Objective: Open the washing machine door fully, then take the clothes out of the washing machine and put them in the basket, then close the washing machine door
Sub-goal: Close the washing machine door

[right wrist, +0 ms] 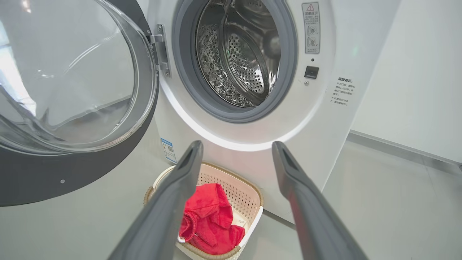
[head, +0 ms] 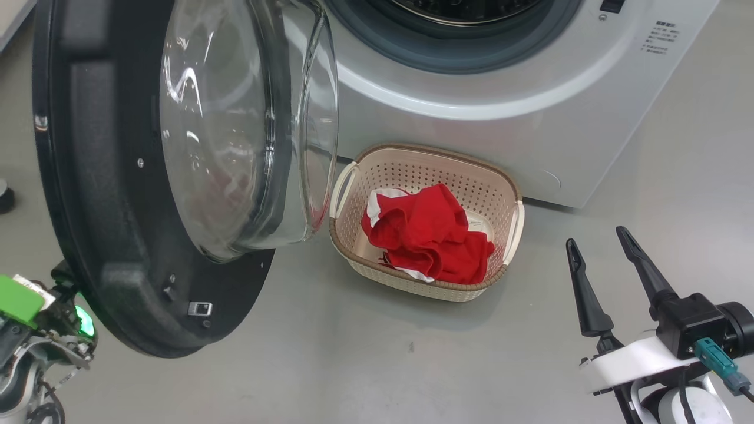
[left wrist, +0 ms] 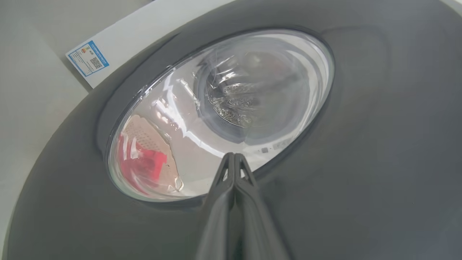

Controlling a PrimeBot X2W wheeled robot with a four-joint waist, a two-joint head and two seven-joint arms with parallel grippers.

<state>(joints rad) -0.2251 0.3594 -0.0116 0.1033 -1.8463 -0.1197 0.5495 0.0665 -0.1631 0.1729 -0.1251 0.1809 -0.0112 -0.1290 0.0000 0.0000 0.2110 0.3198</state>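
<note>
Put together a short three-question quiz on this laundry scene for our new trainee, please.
1. True or false: the red clothes lie in the basket.
2. Choose one: the right gripper is A) open and empty, B) shut on a garment, C) shut on the basket.
3. Fill in: the left gripper, fingers together, faces the outer side of the open ____.

Key: 1 true; 2 A; 3 door.
</note>
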